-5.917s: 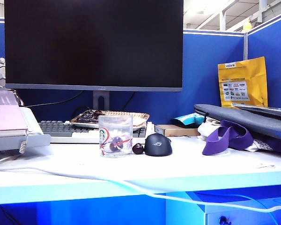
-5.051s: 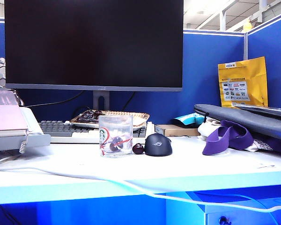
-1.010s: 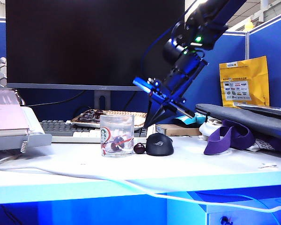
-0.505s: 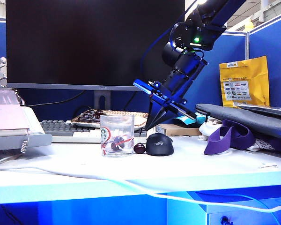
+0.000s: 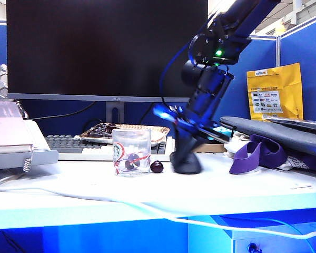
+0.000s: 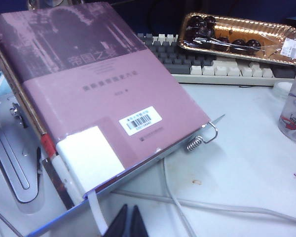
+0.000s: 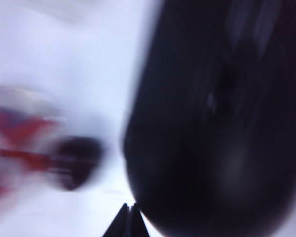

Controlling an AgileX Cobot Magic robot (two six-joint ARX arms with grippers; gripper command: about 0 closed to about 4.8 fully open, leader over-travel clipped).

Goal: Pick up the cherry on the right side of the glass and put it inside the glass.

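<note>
My right gripper (image 7: 129, 217), pinched closed, hangs low over the black computer mouse (image 5: 186, 162), right of the small dark maroon cherry (image 5: 157, 167) beside the clear tumbler glass (image 5: 131, 152); left gripper (image 6: 129, 222) closed too, far left.

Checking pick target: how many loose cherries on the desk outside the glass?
1. The cherry sits on the desk just right of the glass, left of the mouse. The right gripper may hide others.
</note>
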